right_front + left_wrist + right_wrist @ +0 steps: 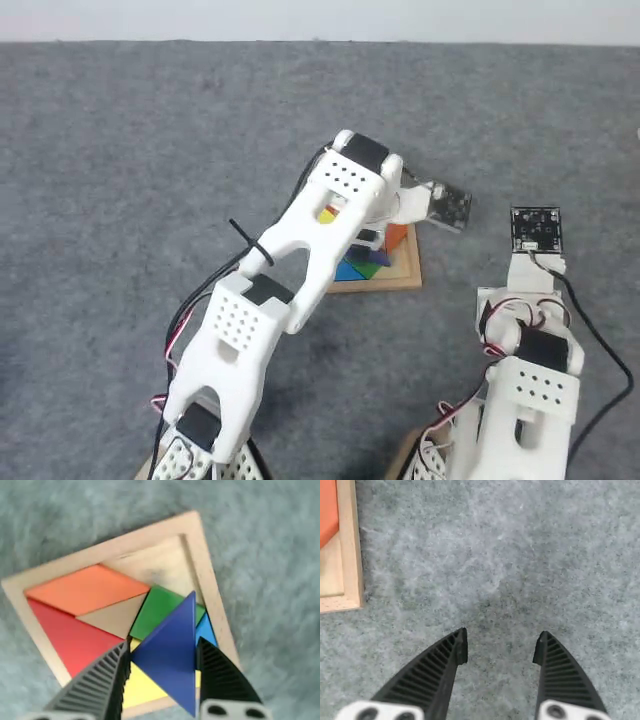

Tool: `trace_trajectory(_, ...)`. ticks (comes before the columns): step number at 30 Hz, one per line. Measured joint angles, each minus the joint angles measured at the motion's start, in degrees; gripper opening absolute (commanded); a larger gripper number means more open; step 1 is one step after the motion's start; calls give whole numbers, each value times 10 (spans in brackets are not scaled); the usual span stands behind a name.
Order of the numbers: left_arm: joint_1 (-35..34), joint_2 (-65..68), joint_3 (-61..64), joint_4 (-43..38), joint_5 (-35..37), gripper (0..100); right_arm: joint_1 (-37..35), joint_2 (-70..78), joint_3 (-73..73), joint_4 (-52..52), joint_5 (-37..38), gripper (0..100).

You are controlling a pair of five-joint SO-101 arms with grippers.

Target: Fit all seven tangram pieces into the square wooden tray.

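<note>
The dark blue triangle [170, 655] is pinched by its edges between the two fingers of the left gripper [162, 645]. It hangs over the square wooden tray [205, 575], covering parts of the green piece [160, 612], the yellow piece [142, 687] and the light blue piece [206, 630]. I cannot tell whether it touches them.

The orange piece [87, 590] and the red piece [70, 637] lie flat along two adjoining sides of the tray. A tan triangle [112, 617] sits between them and the green piece; it may be a piece or bare floor. The clearest open space in the tray is the bare patch [150, 567] in the corner past the green and orange pieces.

To my eye the step is seating this triangle. It most likely needs carrying across to that bare corner and turning until its edges run parallel to the tray wall and the neighbouring pieces. Then it should go down level, since a tilted entry could ride up on the green piece or nudge the seated ones.

The right gripper [501, 647] hangs off the tray, just beside its corner [350, 555], with fingers spread and nothing between them.

The tray rests on a grey, felt-like surface [520, 555] running out on all sides. A pale wall strip [320, 20] lies well beyond the tray.
</note>
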Motion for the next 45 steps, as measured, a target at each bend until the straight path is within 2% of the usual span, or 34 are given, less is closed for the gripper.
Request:
trace_trajectory(3,-2,0,0,-1,-58,233,0,0,0,0,0,227)
trace_trajectory(7,-1,0,0,-24,-52,310,0,0,0,0,0,227)
trace_trajectory(15,-1,-7,0,-26,-42,312,0,0,0,0,0,227)
trace_trajectory(20,-34,-9,0,-25,17,293,0,0,0,0,0,227)
trace_trajectory(23,-55,-9,0,-17,80,232,0,0,0,0,0,227)
trace_trajectory(26,-61,-10,-29,7,242,165,0,0,0,0,0,227)
trace_trajectory(29,-87,-67,-40,13,425,163,0,0,0,-1,0,227)
trace_trajectory(31,-108,-129,-26,14,495,163,0,0,0,-1,0,227)
trace_trajectory(34,-114,-238,45,11,540,163,0,0,0,-1,0,227)
trace_trajectory(36,-113,-313,134,-32,557,163,0,0,0,-1,0,227)
trace_trajectory(41,-119,-462,460,-247,568,163,-11,-1,0,-2,0,227)
trace_trajectory(43,-115,-486,593,-345,568,162,-11,-1,0,-2,0,227)
trace_trajectory(45,-111,-489,680,-406,568,160,-15,-1,0,-2,0,227)
